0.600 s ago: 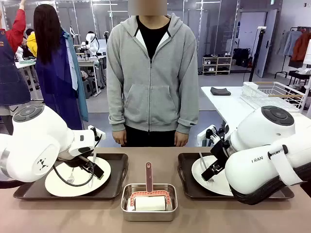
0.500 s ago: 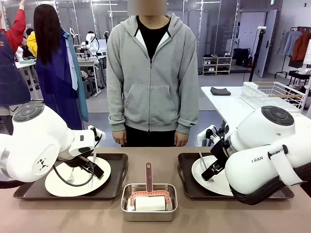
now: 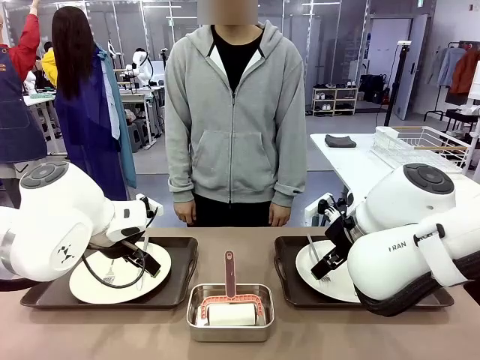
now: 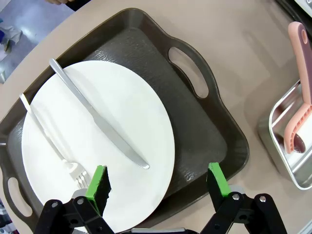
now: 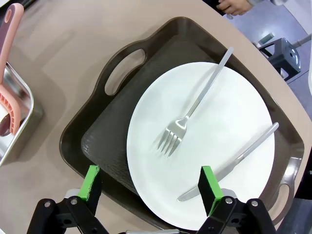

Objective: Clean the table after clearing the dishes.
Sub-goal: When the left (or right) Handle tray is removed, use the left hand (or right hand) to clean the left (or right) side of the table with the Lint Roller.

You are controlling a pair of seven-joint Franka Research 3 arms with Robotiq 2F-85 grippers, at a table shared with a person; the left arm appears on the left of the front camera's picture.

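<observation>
Two white plates sit on dark brown handled trays on the beige table (image 3: pixel 240 349). The left plate (image 3: pixel 120 274) (image 4: pixel 97 146) carries a knife (image 4: pixel 97 122) and a fork (image 4: pixel 51 141) on its tray (image 4: pixel 195 126). My left gripper (image 4: pixel 157 183) hovers open above that plate's near edge. The right plate (image 3: pixel 330 274) (image 5: pixel 200 141) holds a fork (image 5: pixel 195 107) and a knife (image 5: pixel 234 163) on its tray (image 5: pixel 97 141). Over its near edge hangs my right gripper (image 5: pixel 150 187), also open. Neither gripper touches anything.
A small steel pan (image 3: pixel 230 311) with a pink-handled scrubber (image 3: pixel 229 274) stands between the trays near the front edge. A person in a grey hoodie (image 3: pixel 236 120) stands at the far side, hands down. A white side table with a wire rack (image 3: pixel 420 146) is at the right.
</observation>
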